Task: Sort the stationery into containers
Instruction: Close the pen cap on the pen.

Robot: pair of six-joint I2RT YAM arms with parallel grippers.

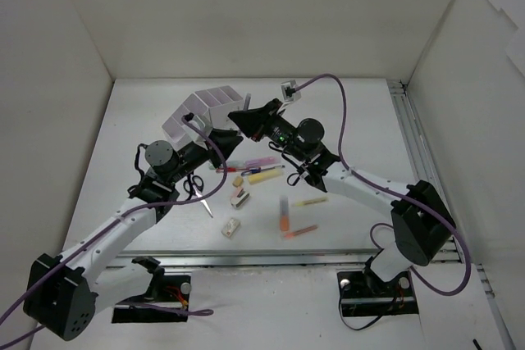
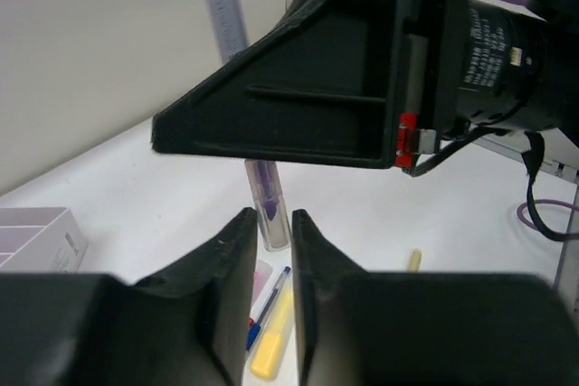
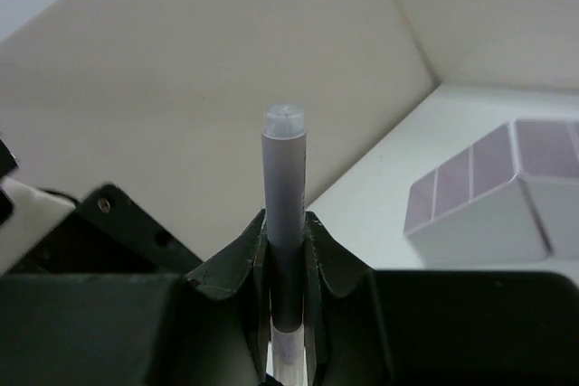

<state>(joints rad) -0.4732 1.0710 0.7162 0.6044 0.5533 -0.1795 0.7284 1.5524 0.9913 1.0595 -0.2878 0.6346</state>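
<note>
A lilac highlighter [image 3: 285, 178] stands upright in my right gripper [image 3: 287, 223], whose fingers are shut on its barrel. Its clear cap end [image 2: 268, 196] hangs below the right gripper [image 2: 317, 106] and sits at the tips of my left gripper [image 2: 270, 216]. The left jaws stand a narrow gap apart and do not clamp it. Both grippers [image 1: 234, 114] [image 1: 232, 137] meet above the table beside the pale lilac organizer [image 1: 201, 108]. More stationery lies below: a yellow highlighter [image 1: 264, 175], a blue pen [image 2: 269, 305], black scissors [image 1: 197, 190] and small erasers [image 1: 232, 227].
Orange markers [image 1: 285, 219] and a slim yellow pen [image 1: 310, 201] lie right of centre. White walls enclose the table on three sides. The organizer [image 3: 493, 192] stands at the back left, its slanted compartments facing up. A purple cable [image 1: 344, 112] arcs over the right arm.
</note>
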